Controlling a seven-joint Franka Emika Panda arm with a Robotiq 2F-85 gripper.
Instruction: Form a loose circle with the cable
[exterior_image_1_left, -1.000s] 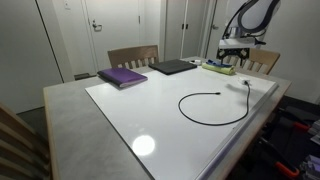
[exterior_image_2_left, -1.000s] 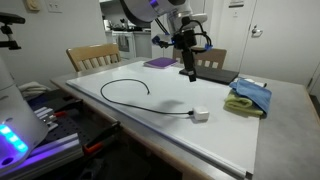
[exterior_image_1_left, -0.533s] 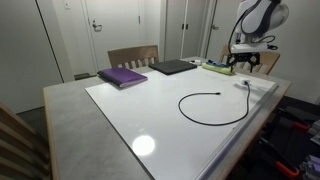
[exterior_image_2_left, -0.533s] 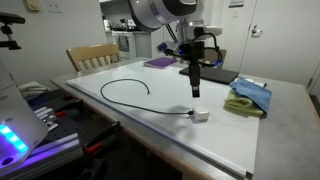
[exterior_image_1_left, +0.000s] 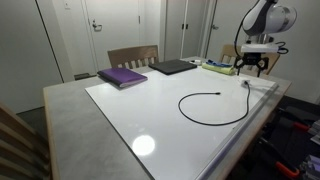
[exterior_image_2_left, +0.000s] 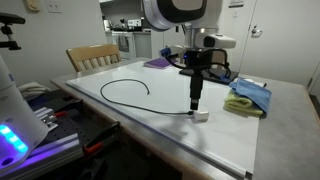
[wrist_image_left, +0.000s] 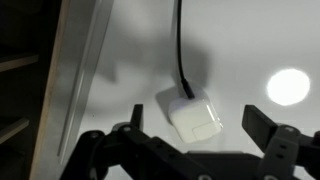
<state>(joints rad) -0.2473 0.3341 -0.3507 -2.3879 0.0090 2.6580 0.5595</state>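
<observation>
Robot arm over a white table (exterior_image_1_left: 130, 115) in an office-type room. The cable (exterior_image_1_left: 181, 104), thin and black, lies flat on the tabletop near one long edge, bent into an open arc w/ its two ends apart, so the loop isn't closed. One end lies free inside the curve; the other runs to a small white plug (exterior_image_2_left: 201, 115) close to the table edge. The gripper (exterior_image_2_left: 195, 101) hangs pointing straight down just above that plug; in an exterior view the gripper (exterior_image_1_left: 252, 69) shows at the far corner of the table. Wrist view: the plug (wrist_image_left: 192, 113) sits on the white surface between the two dark fingers (wrist_image_left: 262, 124), w/ the cable (wrist_image_left: 180, 45) leading up and away from it. Jaws stand wide apart, w/ nothing clamped; can't tell if the tips touch the table. Also on the table: a purple book (exterior_image_1_left: 123, 76), a dark flat laptop (exterior_image_1_left: 173, 67), and a crumpled blue-and-yellow cloth (exterior_image_2_left: 248, 97) near the plug. Wooden chairs (exterior_image_2_left: 90, 58) stand round the table. Bright lamp glare on the tabletop.
</observation>
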